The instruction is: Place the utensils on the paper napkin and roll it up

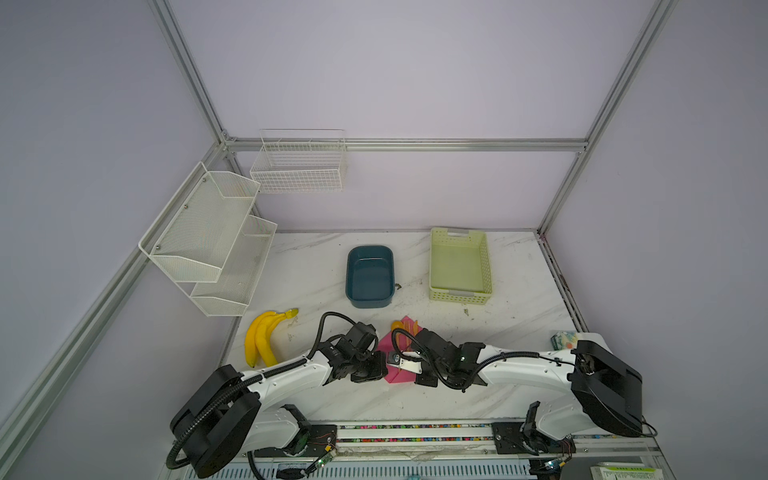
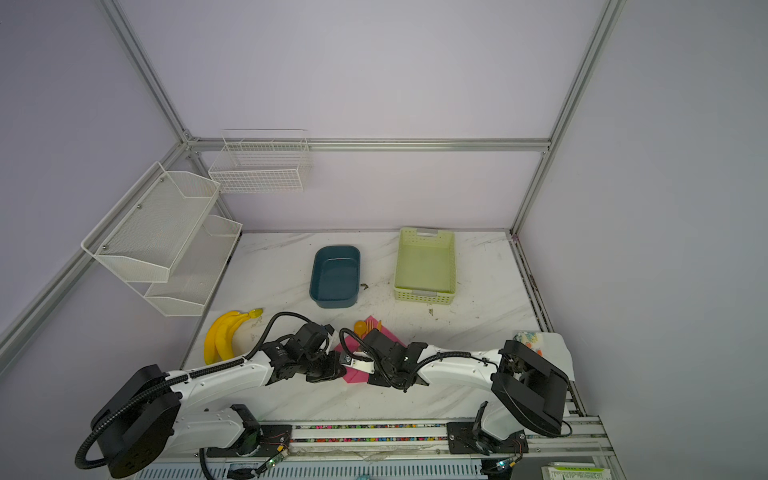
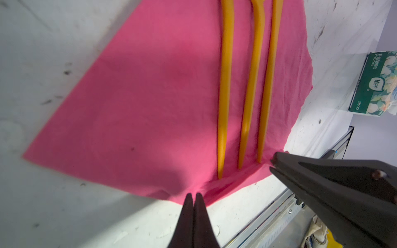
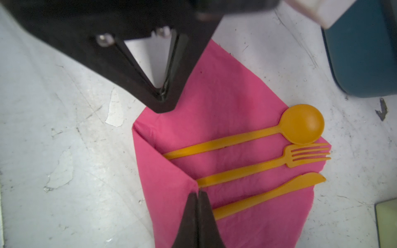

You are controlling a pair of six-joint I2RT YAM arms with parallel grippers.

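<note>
As seen in both top views, utensils (image 1: pixel 398 326) laid on napkin (image 1: pixel 397 376), front centre. Left wrist view: left gripper (image 3: pixel 193 195), fingers together, pinching napkin edge by handle tips. Right wrist view: right gripper (image 4: pixel 197 192), fingers together, clamped on raised fold. Roll seemingly starting; next, carry edge over handles, both in step.

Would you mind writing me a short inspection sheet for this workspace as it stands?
Surface: marble table, scuffed and dirt-speckled.
Job's things: spoon, fork and knife lie side by side on the pink napkin; one corner is folded over handle ends.
Clutter: banana; empty blue tub; empty green basket; tissue packet.
Grippers: left tool shut on the napkin's edge; right tool shut on the folded corner.
Cables: black cables run along both arms.
Surroundings: white wire shelves on the walls.
</note>
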